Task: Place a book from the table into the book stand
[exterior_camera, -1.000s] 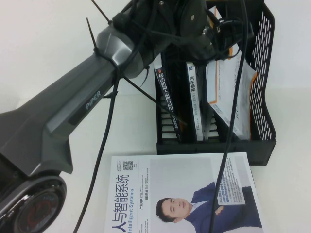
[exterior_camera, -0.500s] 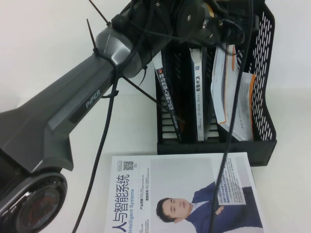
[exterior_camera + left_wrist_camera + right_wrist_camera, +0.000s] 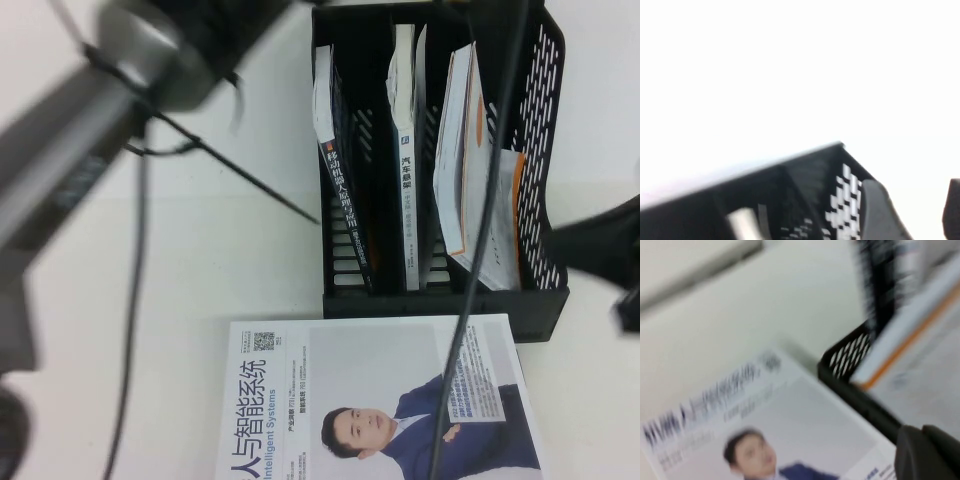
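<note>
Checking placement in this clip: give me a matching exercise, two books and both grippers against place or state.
1 orange-edged book
2 portrait book
3 left gripper
4 right gripper

a shut, beside the book stand's front corner
b flat on the table
c open, by the stand's top edge
d leaning in the stand's right slot

Pairs: 1-d, 2-b, 3-c, 4-a

White table (image 3: 240, 230) bears book stand (image 3: 545, 290) and portrait book (image 3: 380, 400)
</note>
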Robot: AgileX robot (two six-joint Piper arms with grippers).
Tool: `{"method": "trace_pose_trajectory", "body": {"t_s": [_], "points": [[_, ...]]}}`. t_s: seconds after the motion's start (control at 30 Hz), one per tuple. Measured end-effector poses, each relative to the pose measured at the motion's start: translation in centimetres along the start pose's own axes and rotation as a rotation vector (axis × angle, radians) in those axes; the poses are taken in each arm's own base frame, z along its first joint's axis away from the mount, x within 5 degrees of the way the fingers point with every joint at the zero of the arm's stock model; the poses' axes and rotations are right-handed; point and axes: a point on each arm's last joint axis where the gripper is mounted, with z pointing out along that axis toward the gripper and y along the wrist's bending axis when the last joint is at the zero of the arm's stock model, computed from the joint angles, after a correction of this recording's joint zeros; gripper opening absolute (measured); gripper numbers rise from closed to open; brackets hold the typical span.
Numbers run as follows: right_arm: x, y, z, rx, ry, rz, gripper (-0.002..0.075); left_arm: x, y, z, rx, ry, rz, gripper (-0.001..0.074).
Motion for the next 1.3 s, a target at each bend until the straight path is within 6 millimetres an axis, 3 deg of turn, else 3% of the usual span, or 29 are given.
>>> {"method": "trace_pose_trajectory", "body": {"t_s": [0.1, 0.2, 0.3, 0.4, 0.5, 0.67, 0.8, 1.2, 1.3], "points": [[0.1, 2.0, 1.3, -0.013, 0.082, -0.128, 0.0009, -1.9, 0.0, -2.7, -0.040, -0.021, 0.052, 0.0289], [0.3, 3.7, 2.0, -0.065, 0.141, -0.172, 0.0078, -3.1, 0.1, -5.3, -0.090, 0.001, 0.074, 0.0350], [0.4, 5.0, 2.4, -0.109, 0.176, -0.171, 0.0228, -4.1, 0.3, -7.7, -0.138, 0.026, 0.089, 0.0386], [0.3, 5.7, 2.7, -0.105, 0.179, -0.173, 0.0432, -4.8, 0.7, -9.6, -0.187, 0.037, 0.107, 0.0397], [-0.5, 5.3, 3.1, -0.018, 0.106, -0.181, 0.0529, -5.3, 1.0, -10.9, -0.235, 0.038, 0.112, 0.0400], [-1.4, 3.4, 4.5, 0.160, -0.006, -0.170, 0.0566, -5.4, 1.7, -11.7, -0.309, 0.065, 0.113, 0.0402], [-1.0, 2.3, 6.4, 0.214, -0.004, -0.146, 0.0571, -5.1, 2.0, -11.8, -0.341, 0.102, 0.110, 0.0403], [-0.1, 2.6, 11.0, 0.278, -0.027, -0.077, 0.0567, -4.9, 2.2, -11.9, -0.358, 0.123, 0.111, 0.0403], [0.1, 2.2, 11.5, 0.311, -0.037, -0.052, 0.0504, -4.8, 2.3, -12.0, -0.376, 0.141, 0.113, 0.0402]]}}
